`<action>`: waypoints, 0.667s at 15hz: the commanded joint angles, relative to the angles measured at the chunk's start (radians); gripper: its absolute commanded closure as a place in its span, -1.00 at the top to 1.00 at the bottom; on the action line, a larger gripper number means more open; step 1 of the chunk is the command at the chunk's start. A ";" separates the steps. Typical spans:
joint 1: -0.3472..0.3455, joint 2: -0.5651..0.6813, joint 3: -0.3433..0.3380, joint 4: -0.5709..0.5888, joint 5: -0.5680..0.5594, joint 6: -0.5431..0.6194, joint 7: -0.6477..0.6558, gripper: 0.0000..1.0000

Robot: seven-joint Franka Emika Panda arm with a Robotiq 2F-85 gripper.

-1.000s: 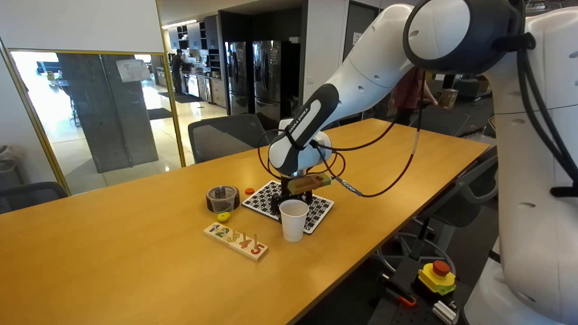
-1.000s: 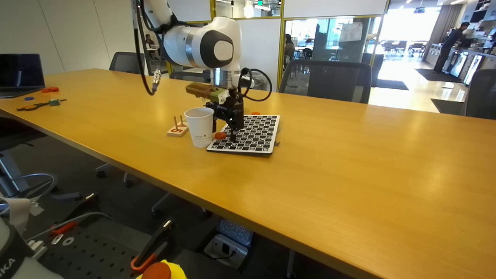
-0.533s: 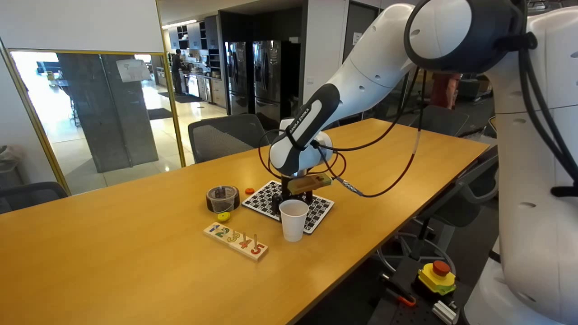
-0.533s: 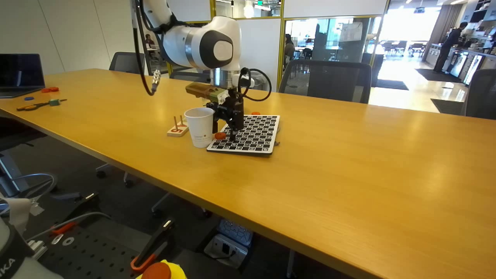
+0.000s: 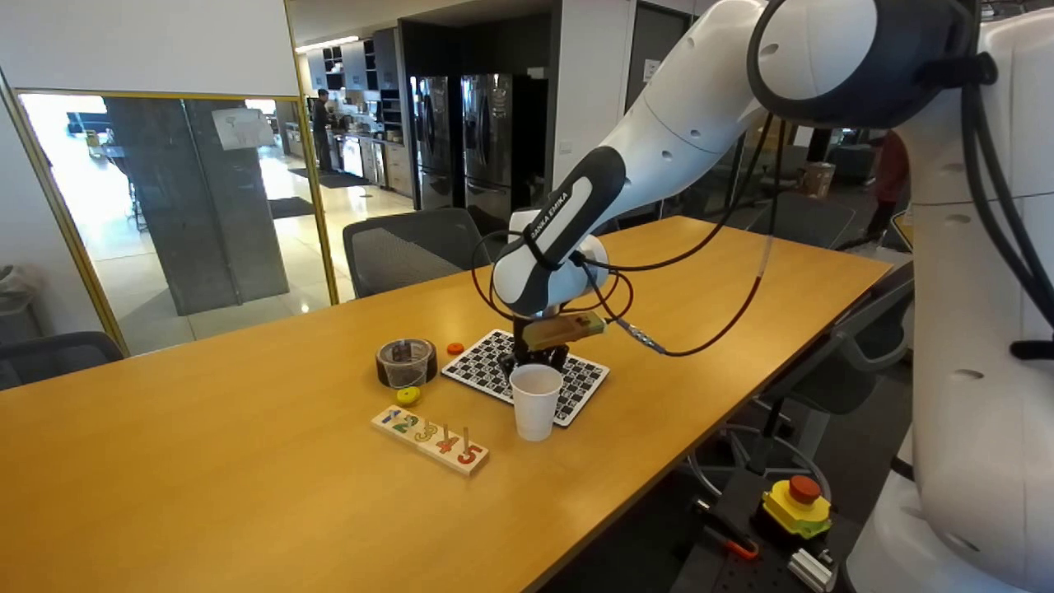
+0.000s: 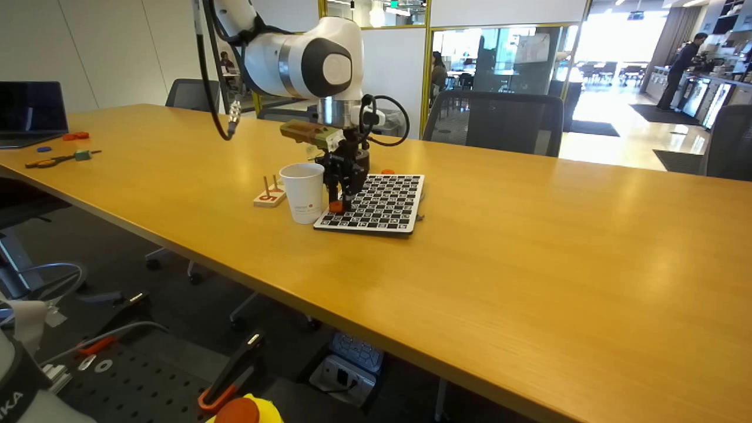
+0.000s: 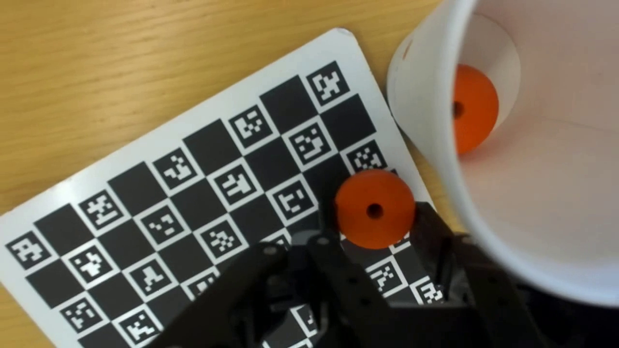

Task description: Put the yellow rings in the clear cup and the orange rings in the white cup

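My gripper (image 7: 375, 209) is shut on an orange ring (image 7: 372, 227), its fingers pressing from both sides just over the checkered board. Whether that ring is clear of the board I cannot tell. Close beside it stands the upright white cup (image 6: 304, 197), with another orange ring (image 7: 478, 108) lying inside at its bottom in the wrist view. A further orange ring (image 5: 454, 348) rests on the table beyond the board. The clear cup (image 5: 405, 376) stands by a dark round band in an exterior view, and a yellow ring (image 5: 408, 395) lies in front of it.
The checkered board (image 6: 390, 202) lies under the gripper. A wooden number board with pegs (image 5: 430, 441) sits near the white cup. Farther off are a laptop (image 6: 32, 111), orange-red pieces (image 6: 75, 136), a blue piece (image 6: 44, 149) and pliers (image 6: 53, 161).
The jaws have gone from open to shut around the orange ring beside the white cup. The arm has shifted slightly. Cups and the other rings have stayed put.
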 commanded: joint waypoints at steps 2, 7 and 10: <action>0.025 -0.057 -0.034 -0.023 -0.045 -0.004 0.098 -0.65; 0.043 -0.147 -0.086 -0.012 -0.146 -0.019 0.263 -0.65; 0.040 -0.215 -0.092 -0.016 -0.209 -0.025 0.366 -0.65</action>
